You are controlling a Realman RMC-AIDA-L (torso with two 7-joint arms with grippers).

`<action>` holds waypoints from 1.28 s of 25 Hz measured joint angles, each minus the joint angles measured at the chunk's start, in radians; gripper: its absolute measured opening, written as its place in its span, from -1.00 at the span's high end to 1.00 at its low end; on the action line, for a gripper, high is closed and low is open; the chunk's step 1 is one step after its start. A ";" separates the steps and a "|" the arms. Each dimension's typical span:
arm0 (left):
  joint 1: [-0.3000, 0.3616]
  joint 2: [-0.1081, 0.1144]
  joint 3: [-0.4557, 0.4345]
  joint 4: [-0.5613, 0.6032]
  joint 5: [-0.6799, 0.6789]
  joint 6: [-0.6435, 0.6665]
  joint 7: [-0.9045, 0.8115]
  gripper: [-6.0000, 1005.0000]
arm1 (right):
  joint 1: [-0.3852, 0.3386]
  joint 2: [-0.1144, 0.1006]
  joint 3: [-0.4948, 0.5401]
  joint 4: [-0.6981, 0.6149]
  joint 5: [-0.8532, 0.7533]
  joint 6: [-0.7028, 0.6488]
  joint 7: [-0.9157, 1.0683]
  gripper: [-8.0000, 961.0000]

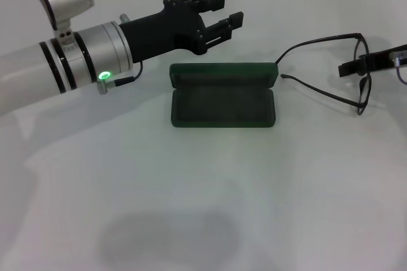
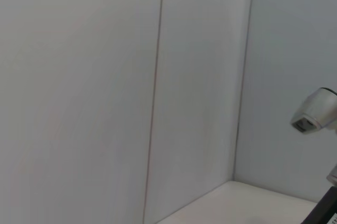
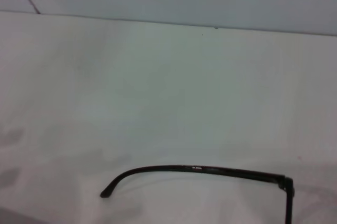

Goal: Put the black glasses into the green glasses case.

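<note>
Spectacles, the thin black-framed glasses (image 1: 356,70) with long curved arms, are at the front frame between the right gripper's closing fingers, to the right of the dark green clamshell glasses case (image 1: 222,95), which lies open on the white table (image 1: 203,207). Behind the case's left end, the left gripper (image 1: 219,20) hovers with fingers spread.

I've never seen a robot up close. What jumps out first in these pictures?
The open green glasses case sits mid-table, lid up and hollow empty. Behind and to its left hangs the left gripper, black fingers spread, on a thick silver arm with a glowing green light. At the right edge, the right gripper is closing on the black glasses, their arms unfolded toward the case.
</note>
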 joint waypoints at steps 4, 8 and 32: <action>0.003 0.000 0.001 0.000 -0.002 -0.001 0.001 -0.03 | 0.003 0.000 0.000 0.012 0.000 0.004 -0.001 -0.22; 0.006 0.000 0.001 0.000 -0.004 -0.002 0.002 -0.03 | -0.001 -0.004 0.000 0.009 0.000 0.002 -0.001 -0.18; 0.009 0.000 0.001 0.012 -0.004 0.002 0.001 -0.03 | -0.034 -0.024 0.000 -0.025 -0.016 -0.025 -0.021 0.64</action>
